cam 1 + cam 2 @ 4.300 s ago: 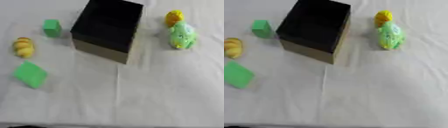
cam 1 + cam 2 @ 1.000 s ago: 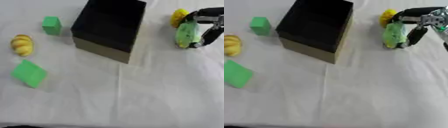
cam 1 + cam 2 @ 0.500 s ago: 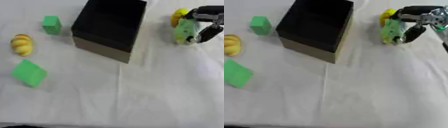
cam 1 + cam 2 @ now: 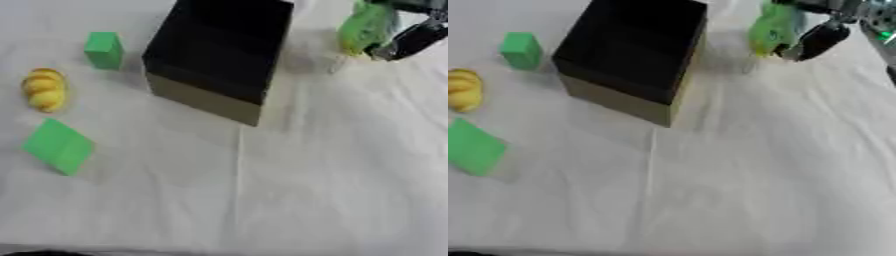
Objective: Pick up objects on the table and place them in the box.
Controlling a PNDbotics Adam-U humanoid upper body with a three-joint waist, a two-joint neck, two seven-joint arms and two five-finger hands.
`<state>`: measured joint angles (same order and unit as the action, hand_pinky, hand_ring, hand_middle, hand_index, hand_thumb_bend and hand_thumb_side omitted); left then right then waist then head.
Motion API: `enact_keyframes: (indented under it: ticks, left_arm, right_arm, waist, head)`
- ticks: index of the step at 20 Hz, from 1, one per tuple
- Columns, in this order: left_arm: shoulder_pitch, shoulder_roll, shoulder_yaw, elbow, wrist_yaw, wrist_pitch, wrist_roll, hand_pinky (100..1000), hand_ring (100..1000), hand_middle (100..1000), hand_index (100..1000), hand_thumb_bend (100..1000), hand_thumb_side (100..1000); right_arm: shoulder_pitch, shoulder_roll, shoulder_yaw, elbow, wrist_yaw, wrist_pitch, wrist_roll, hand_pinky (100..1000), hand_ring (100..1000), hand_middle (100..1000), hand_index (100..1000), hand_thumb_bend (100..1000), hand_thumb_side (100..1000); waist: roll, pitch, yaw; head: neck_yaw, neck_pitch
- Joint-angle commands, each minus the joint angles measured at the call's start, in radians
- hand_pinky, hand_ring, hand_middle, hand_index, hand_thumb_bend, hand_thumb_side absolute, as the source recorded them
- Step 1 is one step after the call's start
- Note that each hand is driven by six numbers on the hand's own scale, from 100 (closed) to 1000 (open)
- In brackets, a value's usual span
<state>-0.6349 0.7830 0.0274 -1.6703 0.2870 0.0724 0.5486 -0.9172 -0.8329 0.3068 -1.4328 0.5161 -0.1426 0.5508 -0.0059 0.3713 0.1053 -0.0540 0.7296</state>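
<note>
The black open box (image 4: 219, 55) with tan lower walls stands at the upper middle of the white cloth. My right hand (image 4: 820, 35) comes in from the upper right, its fingers curled round a light green toy (image 4: 772, 27) held above the cloth just right of the box. On the left lie a small green cube (image 4: 104, 49), a yellow ridged toy (image 4: 44, 89) and a flat green block (image 4: 58, 146). The yellow object that lay beside the green toy does not show. My left hand appears in neither view.
White cloth (image 4: 262, 190) covers the whole table, with a crease running down from the box's near corner. A dark strip shows at the bottom left edge.
My right hand has closed on the green toy, lifted it off the cloth and carried it up and left toward the box. The other objects have stayed where they were.
</note>
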Motion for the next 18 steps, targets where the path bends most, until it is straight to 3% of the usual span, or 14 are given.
enact_keyframes:
  ticks: [1, 6, 18]
  left_arm:
    - [-0.013, 0.035, 0.002, -0.009, 0.000, 0.000, -0.004, 788, 861, 776, 943, 430, 568]
    - [-0.023, 0.033, -0.004, -0.010, -0.002, 0.002, -0.010, 787, 861, 777, 943, 431, 567]
    - [-0.058, 0.009, -0.018, -0.015, 0.000, 0.005, -0.022, 786, 861, 778, 942, 429, 568]
  right_arm:
    - [-0.053, -0.030, -0.023, -0.074, -0.026, 0.015, 0.038, 874, 838, 641, 715, 100, 100]
    - [-0.137, 0.024, 0.001, -0.074, -0.029, 0.036, 0.094, 875, 836, 640, 714, 100, 100]
    - [-0.290, 0.271, 0.077, 0.143, 0.052, 0.024, 0.111, 876, 835, 645, 725, 100, 100]
  waist:
    - [-0.015, -0.047, 0.000]
    - [-0.022, -0.057, 0.004]
    - [-0.031, -0.047, 0.044]
  head:
    - [0.002, 0.004]
    - [-0.005, 0.005]
    - [-0.051, -0.012]
